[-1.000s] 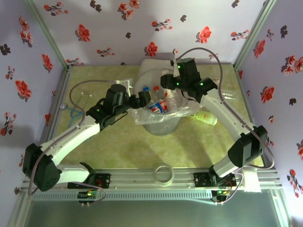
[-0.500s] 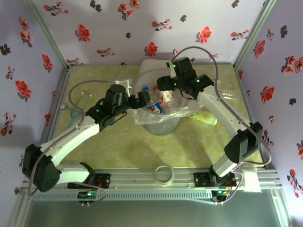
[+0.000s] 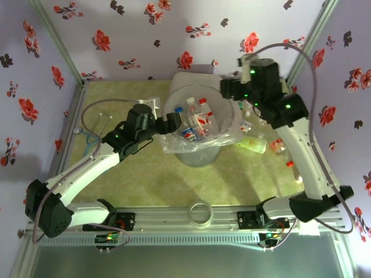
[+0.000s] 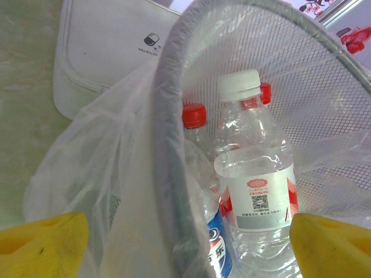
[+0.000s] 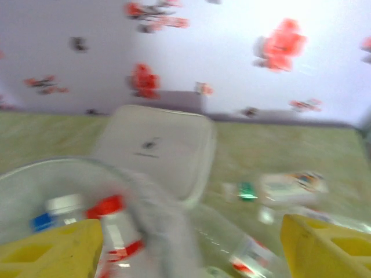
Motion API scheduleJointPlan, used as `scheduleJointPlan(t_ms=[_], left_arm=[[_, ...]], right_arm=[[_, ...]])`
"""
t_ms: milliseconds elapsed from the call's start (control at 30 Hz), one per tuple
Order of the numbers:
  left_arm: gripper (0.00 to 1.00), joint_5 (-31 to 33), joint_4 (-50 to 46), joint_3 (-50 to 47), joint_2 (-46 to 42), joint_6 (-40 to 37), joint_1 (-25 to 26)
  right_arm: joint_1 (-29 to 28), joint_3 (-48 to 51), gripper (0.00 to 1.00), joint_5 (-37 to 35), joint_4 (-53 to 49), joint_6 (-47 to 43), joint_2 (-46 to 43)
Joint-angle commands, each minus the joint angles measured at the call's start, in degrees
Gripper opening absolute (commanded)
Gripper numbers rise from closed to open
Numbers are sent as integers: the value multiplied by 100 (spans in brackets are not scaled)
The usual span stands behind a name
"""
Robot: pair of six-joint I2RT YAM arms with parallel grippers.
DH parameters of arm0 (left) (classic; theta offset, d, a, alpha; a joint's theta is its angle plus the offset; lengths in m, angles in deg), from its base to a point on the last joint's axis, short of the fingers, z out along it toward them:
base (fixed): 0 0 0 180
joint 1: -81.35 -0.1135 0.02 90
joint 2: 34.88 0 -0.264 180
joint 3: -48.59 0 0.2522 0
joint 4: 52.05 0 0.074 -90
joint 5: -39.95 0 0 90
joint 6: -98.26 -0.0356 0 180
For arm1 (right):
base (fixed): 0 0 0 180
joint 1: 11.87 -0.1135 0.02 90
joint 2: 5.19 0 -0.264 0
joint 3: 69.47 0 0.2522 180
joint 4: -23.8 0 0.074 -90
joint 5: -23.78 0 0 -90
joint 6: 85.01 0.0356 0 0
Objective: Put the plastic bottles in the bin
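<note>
**Next bottle to be fetched while the bin was steadied**

The bin [image 3: 197, 155] stood mid-surface, just in front of a white box [image 3: 188, 80]. Several bottles were already inside it, among them a white-capped one [image 4: 255, 191] standing upright against the near wall. Further bottles lay on the surface [image 3: 145, 179] to the right of the bin, and the nearest was a green-labelled one [image 3: 251, 143] lying on its side just beside the bag.

The right gripper [image 5: 188, 246] was seen raised behind and to the right of the bin, its jaws apart and nothing between them. The step in hand was therefore judged to be a reach for a loose bottle. The left gripper [image 3: 169, 123] was seen at the left rim with its jaws wide apart, one on either side of the rim and the bag. Whether they touched the rim could not be told.

For a clean pick, the green-labelled bottle would best be approached from above, with the jaws set across its body rather than along it, so that rolling was prevented. The bag's loose folds should be kept out of the grip. The bottle should be carried well over the rim before being let go, since the upright bottles already crowded the near side.
</note>
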Motion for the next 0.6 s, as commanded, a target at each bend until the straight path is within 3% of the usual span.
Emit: scheduleJointPlan(t_ms=[0, 167, 267, 333, 567], left_arm=[[90, 122, -245, -112, -189, -220, -63], [90, 122, -290, -87, -224, -256, -108], [90, 113, -305, -78, -263, -279, -117], [90, 113, -282, -99, -285, -275, -117], [90, 50, -90, -259, -293, -152, -125]], right_arm=[[798, 766, 80, -56, -420, 550, -354], [1870, 2104, 79, 680, -102, 1345, -748], [2323, 2871, 89, 924, 347, 1956, -861], [2414, 3355, 99, 891, 690, 2456, -891], [2454, 5275, 99, 907, 2628, 4919, -1111]])
